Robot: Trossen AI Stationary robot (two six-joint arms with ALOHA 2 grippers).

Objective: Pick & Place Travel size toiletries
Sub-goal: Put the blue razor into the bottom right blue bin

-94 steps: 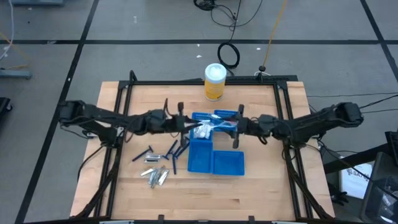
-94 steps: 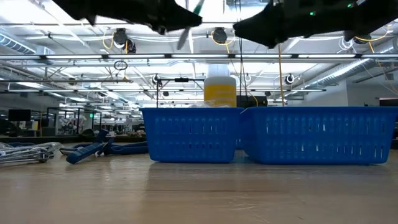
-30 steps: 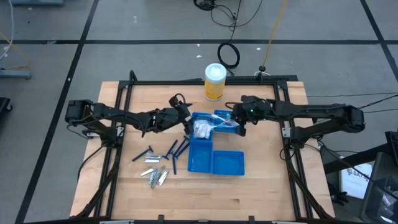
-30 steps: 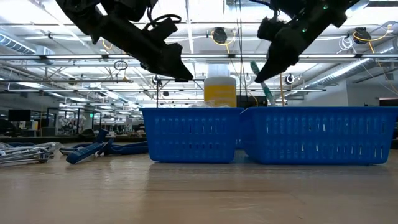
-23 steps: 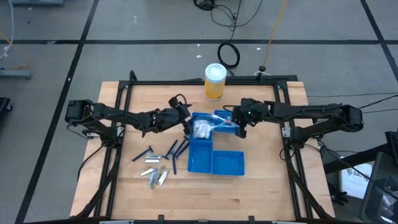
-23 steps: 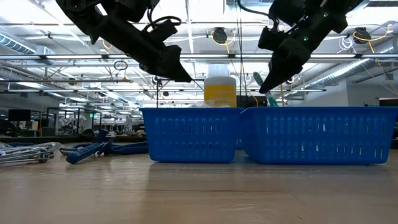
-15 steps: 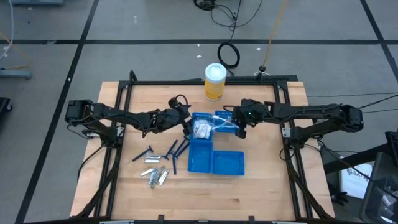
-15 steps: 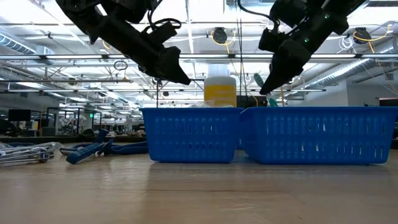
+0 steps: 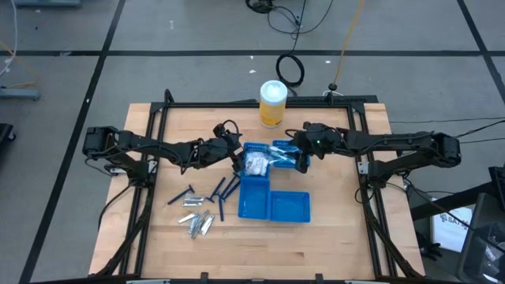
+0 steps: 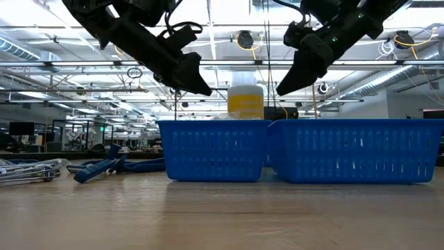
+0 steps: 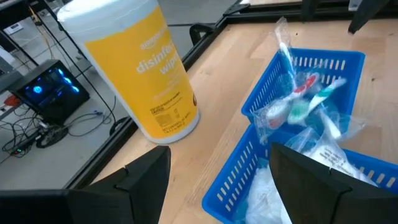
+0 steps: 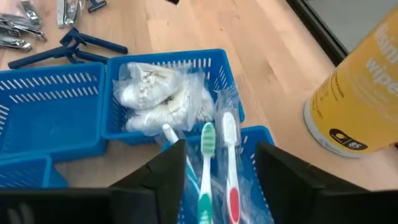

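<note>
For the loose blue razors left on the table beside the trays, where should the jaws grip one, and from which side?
Grip a blue razor at mid-handle, from straight above, jaws across the thin stick. It lies flat on the table, so only the top is reachable. Pick an outer one; several overlap. The left gripper is nearest.

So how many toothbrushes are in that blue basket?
2 clearly: a green toothbrush and a red toothbrush, side by side in the basket nearest the yellow canister. A possible third is half hidden.

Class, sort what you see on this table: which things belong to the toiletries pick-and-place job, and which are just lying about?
Job:
toothbrushes
white packets
blue razors
silvery nail clippers
blue trays

Lying about:
yellow wipes canister
cable coil
</note>
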